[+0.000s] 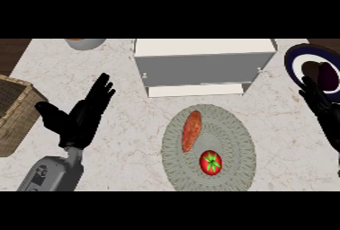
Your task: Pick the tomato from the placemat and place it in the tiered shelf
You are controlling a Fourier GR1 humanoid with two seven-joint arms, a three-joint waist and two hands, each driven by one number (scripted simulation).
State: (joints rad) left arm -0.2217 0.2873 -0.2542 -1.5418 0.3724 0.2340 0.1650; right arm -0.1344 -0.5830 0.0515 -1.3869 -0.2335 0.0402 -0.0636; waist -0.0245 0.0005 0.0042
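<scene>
From my station I saw the tomato (211,162) lying on the round grey placemat (232,134), toward its near side, red with a green star of a stem facing up. Just beyond it, on the same mat, lay a long orange sweet potato (191,130), angled slightly and close to the tomato though I could not tell whether the two touched. Neither hand was on either of them.

The left hand (78,117) stood over the marble counter (126,148) well to the left of the mat, fingers straight and spread, thumb splayed out to the side; it was wide open and held nothing. Its grey forearm came in from the lower left corner. To its left sat a woven basket (15,112) at the counter's edge.

The right hand (324,112) showed only partly at the right edge, fingers extended upward and relaxed, open and empty, well apart from the tomato. Behind its fingertips was a dark-rimmed plate (295,60) with a dark purple item on it that I could not identify.

The white tiered shelf (199,58) stood at the far side of the counter, straight beyond the placemat, its lower tier jutting toward me. A grey bowl (85,43) was partly visible at the top left.
</scene>
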